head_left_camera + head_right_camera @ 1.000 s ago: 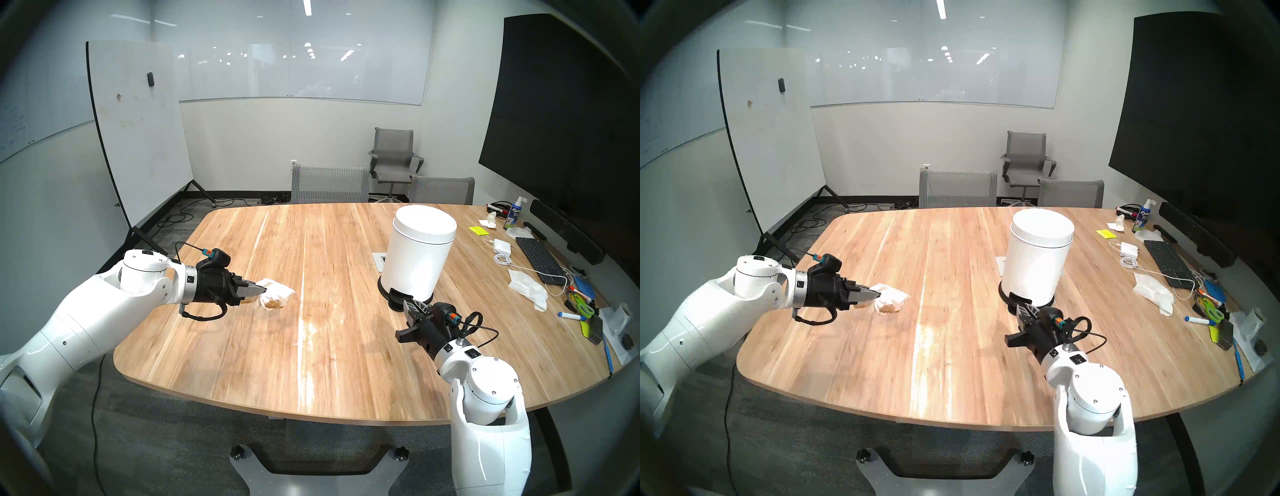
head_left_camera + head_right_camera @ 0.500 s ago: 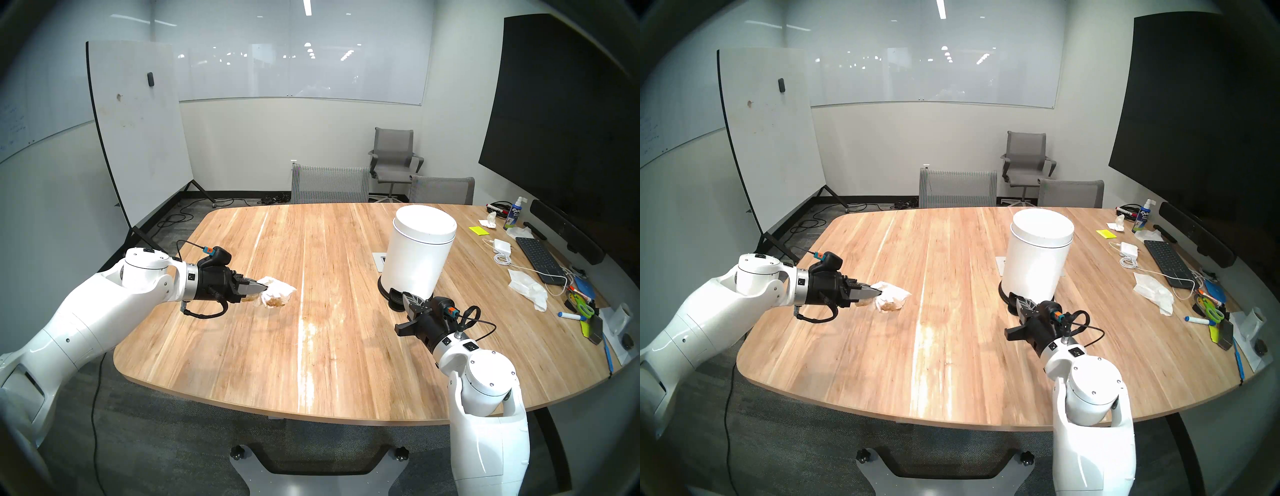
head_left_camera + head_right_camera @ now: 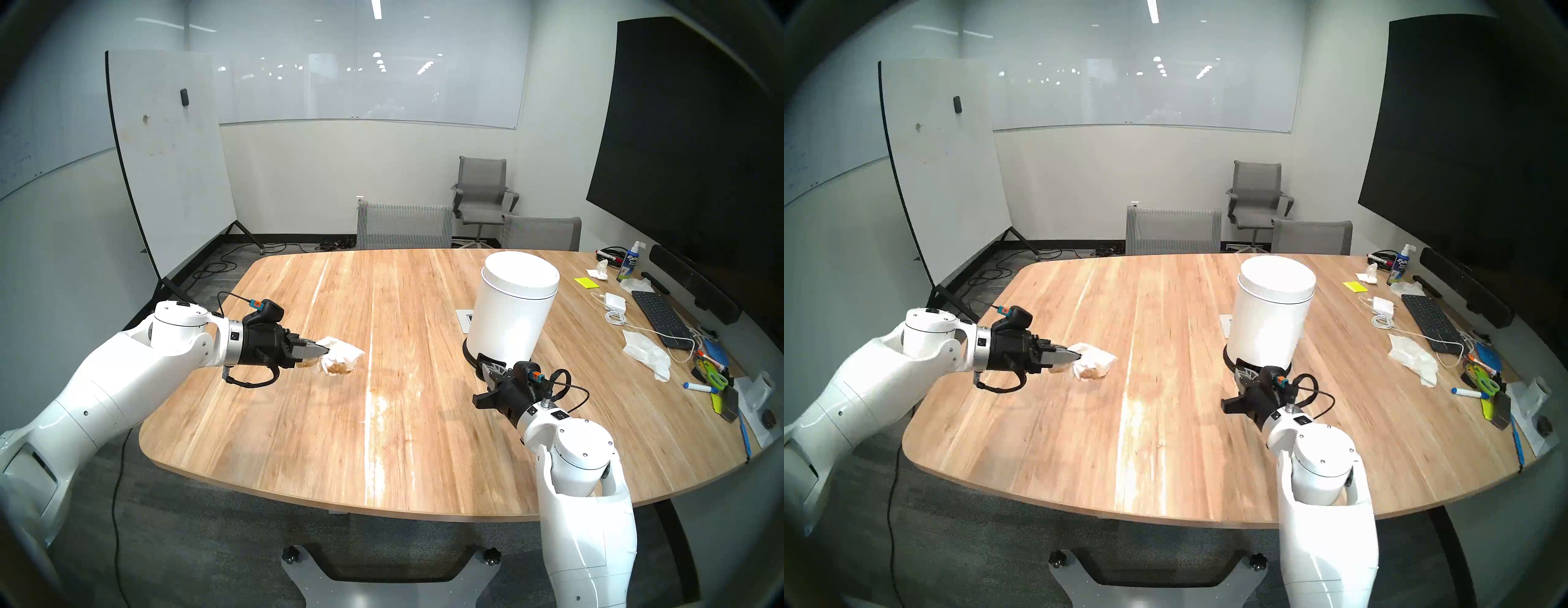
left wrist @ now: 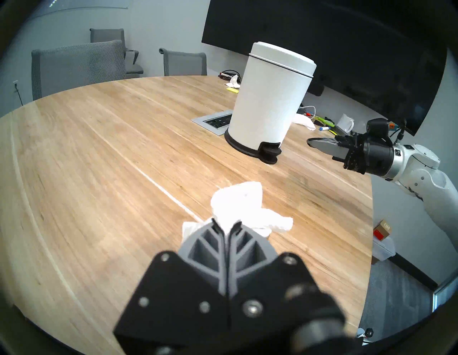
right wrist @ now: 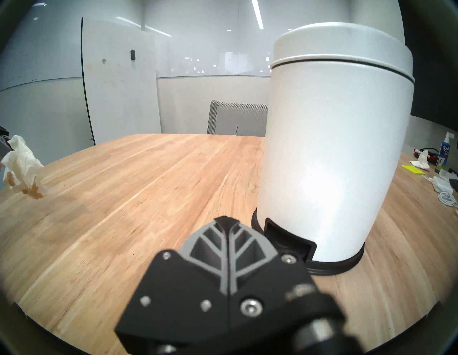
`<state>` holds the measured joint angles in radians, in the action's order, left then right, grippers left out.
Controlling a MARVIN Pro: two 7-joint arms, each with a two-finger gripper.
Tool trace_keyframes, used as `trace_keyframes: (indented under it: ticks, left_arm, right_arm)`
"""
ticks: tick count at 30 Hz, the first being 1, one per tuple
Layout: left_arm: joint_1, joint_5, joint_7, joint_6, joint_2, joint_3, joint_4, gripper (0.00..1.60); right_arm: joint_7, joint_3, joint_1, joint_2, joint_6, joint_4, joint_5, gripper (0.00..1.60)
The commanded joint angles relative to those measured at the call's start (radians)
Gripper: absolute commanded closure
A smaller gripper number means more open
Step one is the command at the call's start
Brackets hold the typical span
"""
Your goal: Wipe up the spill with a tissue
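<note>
— Where's the tissue [image 3: 339,361]?

— Crumpled, brown-stained, pinched tight in my left gripper [image 3: 323,350], clear above the table [image 3: 415,458].

— And the spill?

— Only a faint whitish smear [image 3: 375,388] on the wood, at four o'clock from the tissue.

— Your right gripper [image 5: 226,221]?

— Jaws pressed together, empty, tips just beside the bin [image 3: 511,314] pedal [image 5: 288,239].

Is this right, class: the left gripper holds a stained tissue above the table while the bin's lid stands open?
No. The bin lid is shut, as the head view shows. The left gripper does hold the stained tissue above the table.
</note>
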<state>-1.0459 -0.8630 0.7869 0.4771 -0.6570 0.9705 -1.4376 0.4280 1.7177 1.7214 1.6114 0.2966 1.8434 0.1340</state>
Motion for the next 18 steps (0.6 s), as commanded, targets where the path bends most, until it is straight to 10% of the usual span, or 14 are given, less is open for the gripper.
trace_keyframes:
  ticks: [1,18]
  left_arm:
    - [0.027,-0.002,0.017,-0.005,0.001,0.011,0.001,1.6]
    - [0.02,-0.013,0.04,-0.009,0.018,0.02,-0.002,1.6]
  right_arm:
    - [-0.016,-0.004,-0.092,-0.006,0.015,-0.012,-0.009,1.6]
    - [-0.048,0.026,-0.233,-0.024,0.094,-0.166,-0.014,1.6]
